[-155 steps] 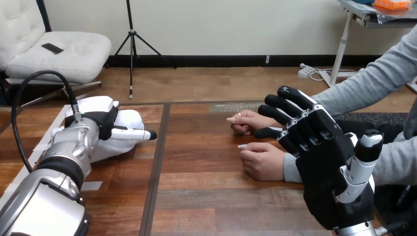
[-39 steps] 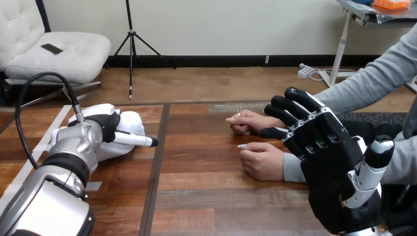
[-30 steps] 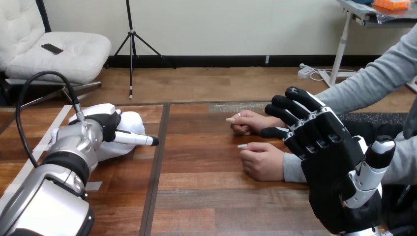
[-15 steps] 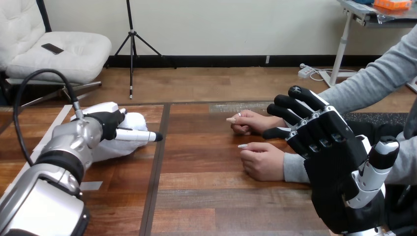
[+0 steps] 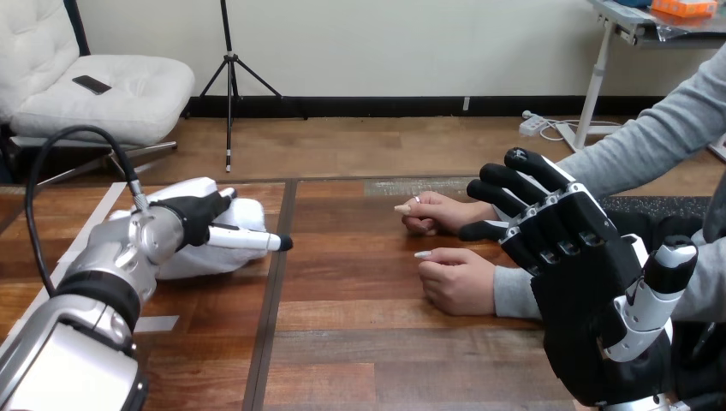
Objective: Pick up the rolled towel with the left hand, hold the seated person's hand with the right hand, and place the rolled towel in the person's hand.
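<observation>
a: which step is this?

b: the pickup, i'd say. the robot's left hand (image 5: 193, 218) sits over the rolled white cloth towel (image 5: 244, 214) at the left of the brown wooden table (image 5: 360, 342). its thumb lies along the towel's near side and its fingers are open over the top, so the towel doesn't look clasped. it seems not yet lifted off the wood.

a: and the right hand (image 5: 578, 287)?

b: raised, with fingers straight and spread, holding nothing. it is above the table. the person's nearer hand (image 5: 454, 278) and the person's farther hand (image 5: 432, 210) both rest on their sides as loose fists on the table. i can't tell whether it touches them.

a: next?

b: probably lift the towel and carry it right, while the right hand closes round one of those hands. that hand would need to turn palm up.
</observation>
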Tool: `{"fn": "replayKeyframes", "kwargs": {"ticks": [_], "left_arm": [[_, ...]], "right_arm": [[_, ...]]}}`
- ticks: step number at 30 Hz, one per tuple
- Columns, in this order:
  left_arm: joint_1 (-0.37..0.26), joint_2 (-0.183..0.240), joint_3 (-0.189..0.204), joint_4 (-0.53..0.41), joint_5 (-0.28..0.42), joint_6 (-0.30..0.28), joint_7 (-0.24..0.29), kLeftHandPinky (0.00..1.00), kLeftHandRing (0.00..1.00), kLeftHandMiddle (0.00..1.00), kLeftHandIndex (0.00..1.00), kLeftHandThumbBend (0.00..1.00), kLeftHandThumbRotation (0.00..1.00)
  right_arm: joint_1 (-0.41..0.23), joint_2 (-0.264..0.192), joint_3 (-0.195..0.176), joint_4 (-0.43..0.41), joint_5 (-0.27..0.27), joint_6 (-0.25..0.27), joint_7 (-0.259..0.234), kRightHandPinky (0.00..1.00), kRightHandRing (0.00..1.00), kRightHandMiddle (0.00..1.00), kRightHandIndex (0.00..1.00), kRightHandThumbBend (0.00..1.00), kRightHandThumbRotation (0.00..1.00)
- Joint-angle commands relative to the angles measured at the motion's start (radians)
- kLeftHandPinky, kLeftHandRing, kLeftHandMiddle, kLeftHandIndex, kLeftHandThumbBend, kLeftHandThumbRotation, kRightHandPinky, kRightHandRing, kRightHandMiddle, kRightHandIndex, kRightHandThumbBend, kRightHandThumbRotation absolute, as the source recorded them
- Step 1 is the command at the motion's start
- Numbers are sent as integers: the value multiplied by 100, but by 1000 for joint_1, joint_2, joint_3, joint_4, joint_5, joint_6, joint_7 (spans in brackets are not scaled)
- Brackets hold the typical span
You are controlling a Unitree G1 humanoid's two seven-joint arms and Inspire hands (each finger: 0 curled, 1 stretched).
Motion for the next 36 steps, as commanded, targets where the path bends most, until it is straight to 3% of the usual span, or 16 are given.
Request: {"fn": "replayKeyframes", "kwargs": {"ticks": [1,20,36], "left_arm": [[8,10,12,-70,-16,-40,10,100,100,100,100,89,84],[57,44,24,-195,-38,-76,4,100,100,100,100,89,86],[85,61,35,-311,-44,-22,-42,100,100,100,100,88,87]], "right_arm": [[-69,-2,-5,-32,5,-1,-3,61,79,80,79,90,100],[-84,-2,-5,-20,18,-6,14,61,80,80,79,90,100],[-83,-2,-11,-22,11,-12,9,60,79,79,79,90,100]]}}
